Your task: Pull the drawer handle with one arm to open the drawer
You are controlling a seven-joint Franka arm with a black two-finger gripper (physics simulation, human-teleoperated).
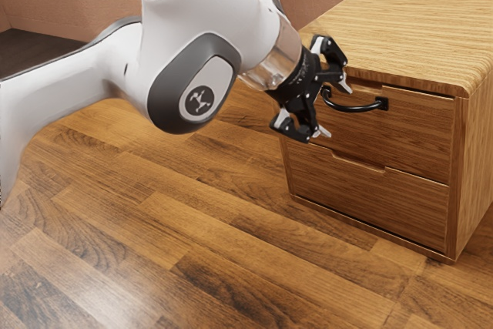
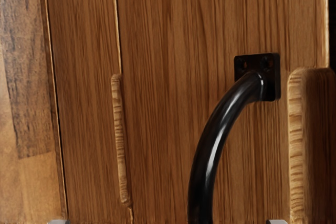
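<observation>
Wood floor, wooden cabinet, and the claw is spread wide at the top drawer, black handle sitting between its parted fingers

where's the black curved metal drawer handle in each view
Exterior view: the black curved metal drawer handle sits on the upper wooden drawer front, right of the picture's centre.
Wrist view: the handle arcs from its square plate across that same front.
Shared landmark: the light-wood notch in the seam between the drawers.
</observation>
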